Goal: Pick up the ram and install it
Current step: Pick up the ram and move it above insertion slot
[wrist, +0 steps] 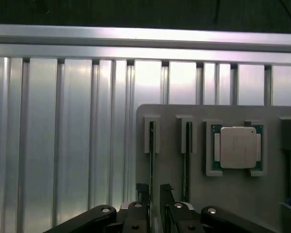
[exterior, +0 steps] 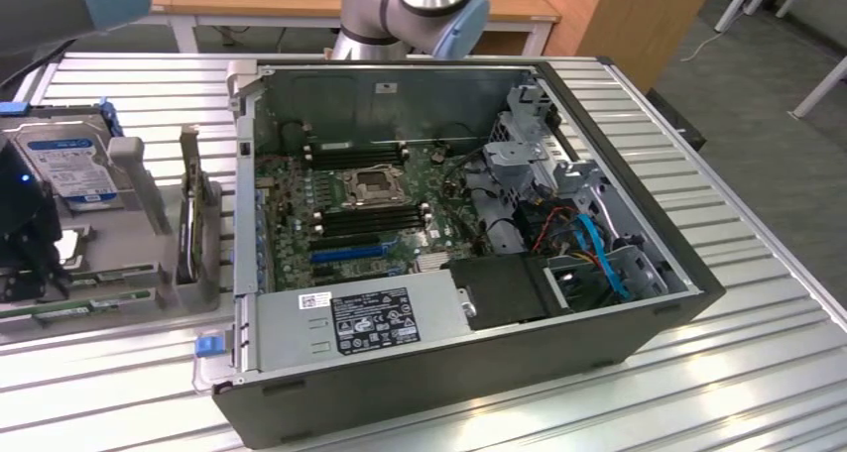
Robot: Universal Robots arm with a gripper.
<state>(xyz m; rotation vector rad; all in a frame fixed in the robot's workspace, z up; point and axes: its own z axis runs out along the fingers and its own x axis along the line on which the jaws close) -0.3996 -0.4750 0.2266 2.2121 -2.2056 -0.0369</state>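
Two ram sticks stand on edge in the slots of a grey holder [wrist: 184,189]. In the wrist view they are thin dark lines, one ram [wrist: 152,150] running down between my fingertips and the other [wrist: 187,150] one slot over. My gripper [wrist: 154,188] hangs over the first stick, open, a finger [wrist: 142,188] on each side and not closed on it. In the exterior view the ram [exterior: 99,303] is a green strip at the holder's near end, with my black gripper [exterior: 30,274] above it at the exterior view's left.
A processor [wrist: 237,148] lies in a pocket beside the ram slots, with a hard drive [exterior: 66,165] farther along the holder. An upright card with a metal bracket [exterior: 198,239] stands in the holder, on the side by the open computer case [exterior: 463,373], whose motherboard [exterior: 357,204] has black memory slots. The slatted metal table [wrist: 63,145] lies below.
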